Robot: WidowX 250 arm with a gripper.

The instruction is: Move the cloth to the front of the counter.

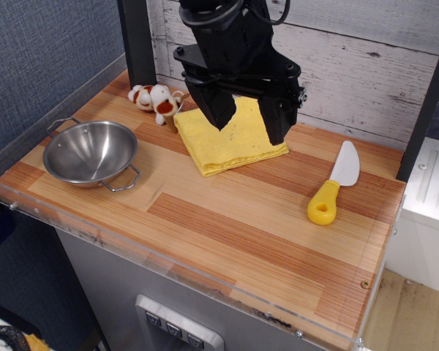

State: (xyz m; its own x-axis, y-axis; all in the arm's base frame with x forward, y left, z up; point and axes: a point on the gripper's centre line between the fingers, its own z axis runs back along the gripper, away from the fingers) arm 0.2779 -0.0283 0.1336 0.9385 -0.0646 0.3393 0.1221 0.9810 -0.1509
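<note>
Observation.image shows the cloth (230, 142) lying flat at the back of the counter (227, 241), folded roughly square and turned so its corners point like a diamond; its slightly longer run goes from the back left toward the front right, with one corner aimed at the front edge. The pincer (249, 128) hangs right over it with its two fingers spread wide, one over the cloth's left part and one near its right edge, nothing held.

My guess at the risks: a soft folded cloth may give up only its top layer to a pinch, so it unfolds or drags instead of lifting whole. A grip near one edge could let the rest trail across the wood. The toy dog (157, 99) sits just beside the cloth's back-left corner and could be nudged. The bowl (91, 153) to the left and the knife (333, 186) to the right lie apart from a straight path forward.
</note>
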